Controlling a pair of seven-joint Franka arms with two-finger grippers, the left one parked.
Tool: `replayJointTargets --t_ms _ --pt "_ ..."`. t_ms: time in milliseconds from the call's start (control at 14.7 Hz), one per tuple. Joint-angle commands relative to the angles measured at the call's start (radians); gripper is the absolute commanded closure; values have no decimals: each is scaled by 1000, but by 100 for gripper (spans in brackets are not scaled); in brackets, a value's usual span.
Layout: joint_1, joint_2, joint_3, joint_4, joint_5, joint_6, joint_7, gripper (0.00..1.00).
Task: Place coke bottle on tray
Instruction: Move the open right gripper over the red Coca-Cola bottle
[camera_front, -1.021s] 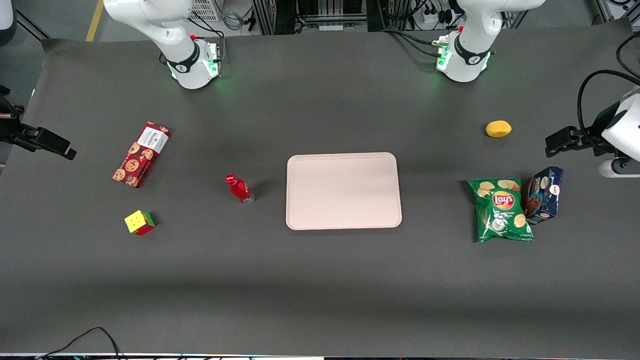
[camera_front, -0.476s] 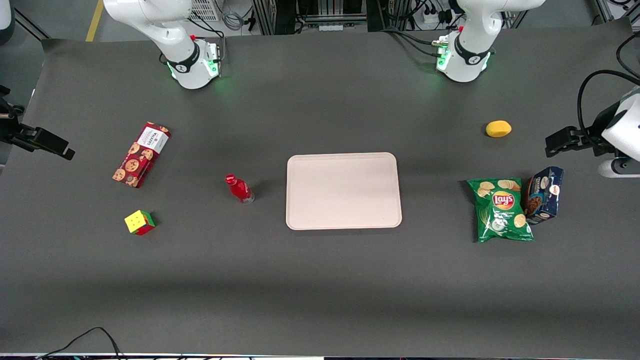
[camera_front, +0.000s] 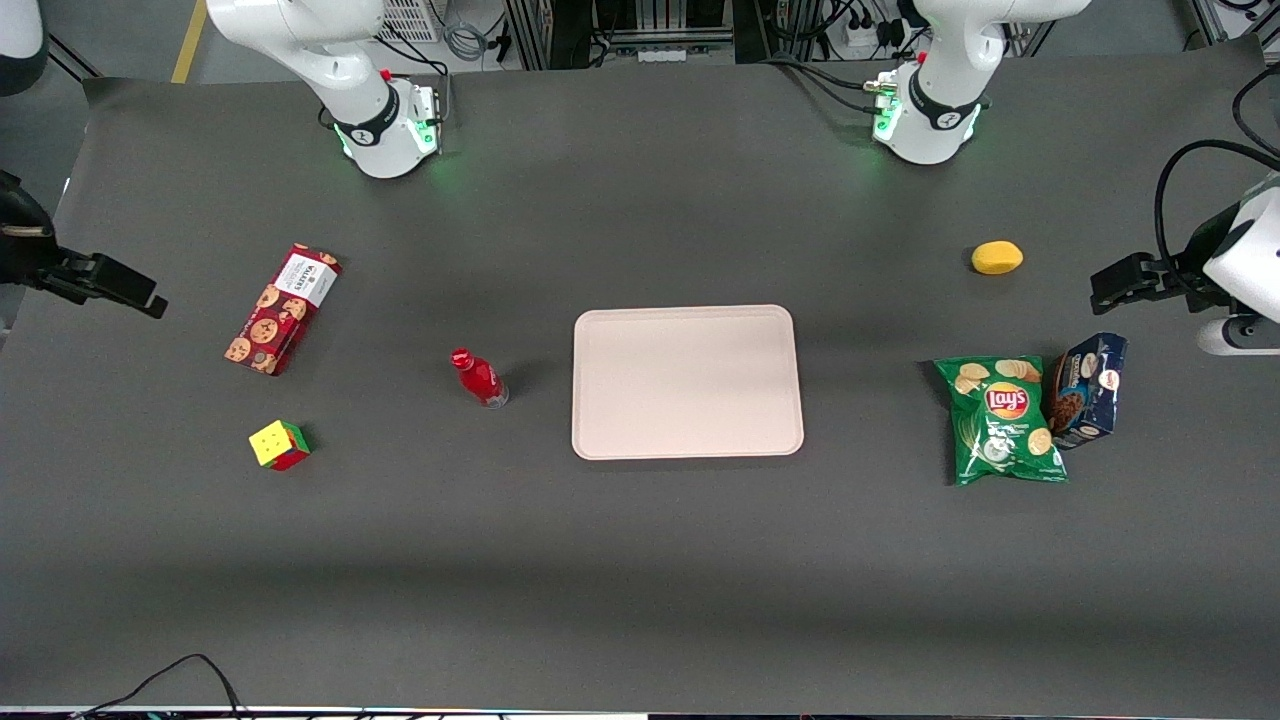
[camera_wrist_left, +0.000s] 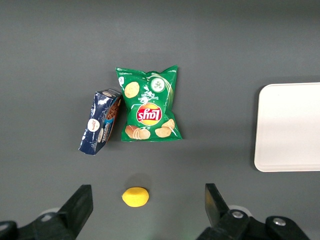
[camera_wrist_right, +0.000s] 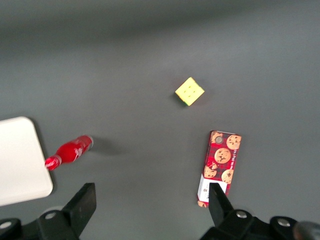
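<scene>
A dark grey mat (camera_front: 640, 560) covers the table; cables and metal frames show at the edge farthest from the front camera. The coke bottle (camera_front: 479, 378) lies on the mat just beside the tray (camera_front: 687, 382), not on it; the tray is pale and bare. The gripper (camera_wrist_right: 150, 210) hangs high at the working arm's end of the table, its jaws spread wide and holding nothing; the bottle lies well apart from them, near one fingertip in the wrist view; the red cookie box (camera_front: 283, 308) and a puzzle cube (camera_front: 279, 444) lie nearer that gripper.
</scene>
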Motion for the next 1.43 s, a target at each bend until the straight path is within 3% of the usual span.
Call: replayJointTargets --t_ms 0,476,953,1361 --pt "93 13 -4 29 2 -37 -22 0" --pt "335 13 -13 40 5 -50 7 0" --pt "384 70 27 62 68 -45 65 0" --pt "384 257 41 48 100 67 51 0"
